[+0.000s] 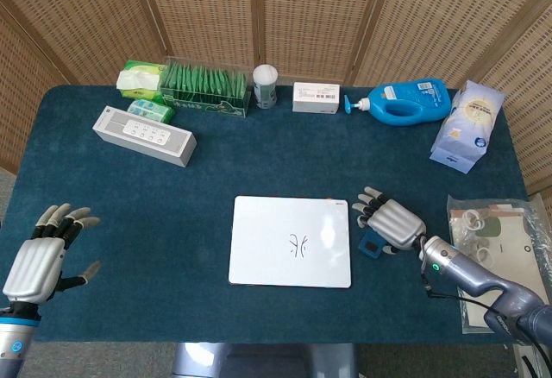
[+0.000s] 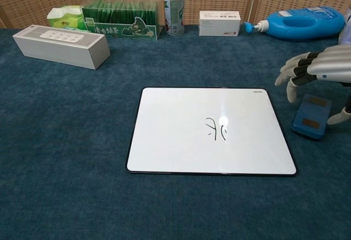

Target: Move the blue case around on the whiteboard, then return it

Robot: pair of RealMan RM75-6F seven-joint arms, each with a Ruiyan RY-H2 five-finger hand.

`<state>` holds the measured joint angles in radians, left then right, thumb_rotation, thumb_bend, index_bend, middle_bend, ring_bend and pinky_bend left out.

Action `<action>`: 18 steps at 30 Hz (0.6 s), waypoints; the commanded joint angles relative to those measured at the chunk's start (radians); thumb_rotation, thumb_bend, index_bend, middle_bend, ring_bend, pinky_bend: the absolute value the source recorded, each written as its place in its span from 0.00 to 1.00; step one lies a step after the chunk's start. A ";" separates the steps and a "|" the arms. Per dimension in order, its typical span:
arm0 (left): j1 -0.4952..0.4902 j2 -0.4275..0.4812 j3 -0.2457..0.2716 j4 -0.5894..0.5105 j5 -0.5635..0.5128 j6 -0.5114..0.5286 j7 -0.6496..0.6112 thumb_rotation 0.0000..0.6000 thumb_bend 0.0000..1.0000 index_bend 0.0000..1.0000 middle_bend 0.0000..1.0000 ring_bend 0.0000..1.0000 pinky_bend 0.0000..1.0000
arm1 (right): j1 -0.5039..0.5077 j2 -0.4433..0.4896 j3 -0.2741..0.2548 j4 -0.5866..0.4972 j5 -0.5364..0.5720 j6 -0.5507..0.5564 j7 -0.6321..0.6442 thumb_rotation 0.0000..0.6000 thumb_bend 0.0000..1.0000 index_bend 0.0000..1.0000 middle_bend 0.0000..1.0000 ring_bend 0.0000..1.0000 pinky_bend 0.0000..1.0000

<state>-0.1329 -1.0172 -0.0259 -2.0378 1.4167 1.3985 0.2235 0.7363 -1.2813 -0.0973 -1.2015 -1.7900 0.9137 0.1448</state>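
Small blue rectangular case [image 2: 311, 117] — flat, with two brownish patches on its upper face — lying on the dark blue carpet-like table cover [image 1: 172, 214], just beside the right edge of the white rectangular whiteboard [image 1: 291, 241] and off it. The whiteboard is smooth and glossy, thin black border, rounded corners, with a small black mark [image 2: 216, 129] near its middle.

Right hand [image 2: 321, 66], silver-backed with pale fingertips, hovers above the case with its fingers spread and slightly curled, holding nothing; from the chest view the thumb reaches down just beside the case's right edge, contact not discernible. Left hand [image 1: 39, 255], same build, sits at the near left of the table, fingers fanned apart and empty.

Along the far edge: a long white rectangular box [image 1: 144, 135], a green tissue pack [image 1: 141, 78], a clear tray of green sachets [image 1: 205, 86], a white cylindrical canister [image 1: 265, 85], a small white carton [image 1: 316, 97] and a blue plastic bottle lying on its side [image 1: 404, 102] — behind them, a woven wicker screen [image 1: 310, 15].
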 commanded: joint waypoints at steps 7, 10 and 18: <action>0.001 -0.002 0.001 -0.002 -0.001 0.003 0.004 1.00 0.33 0.24 0.19 0.09 0.00 | 0.017 -0.014 -0.017 0.032 -0.005 -0.005 0.012 1.00 0.00 0.35 0.16 0.00 0.00; 0.001 -0.003 0.002 -0.002 -0.001 0.002 0.005 1.00 0.33 0.24 0.19 0.09 0.00 | 0.019 -0.017 -0.020 0.038 -0.002 -0.005 0.016 1.00 0.00 0.35 0.16 0.00 0.00; 0.000 -0.005 0.001 -0.003 -0.002 0.004 0.008 1.00 0.33 0.24 0.19 0.09 0.00 | 0.025 -0.021 -0.034 0.053 -0.001 -0.011 0.021 1.00 0.00 0.35 0.16 0.00 0.00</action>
<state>-0.1329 -1.0224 -0.0252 -2.0411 1.4148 1.4027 0.2319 0.7615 -1.3020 -0.1313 -1.1484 -1.7916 0.9027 0.1657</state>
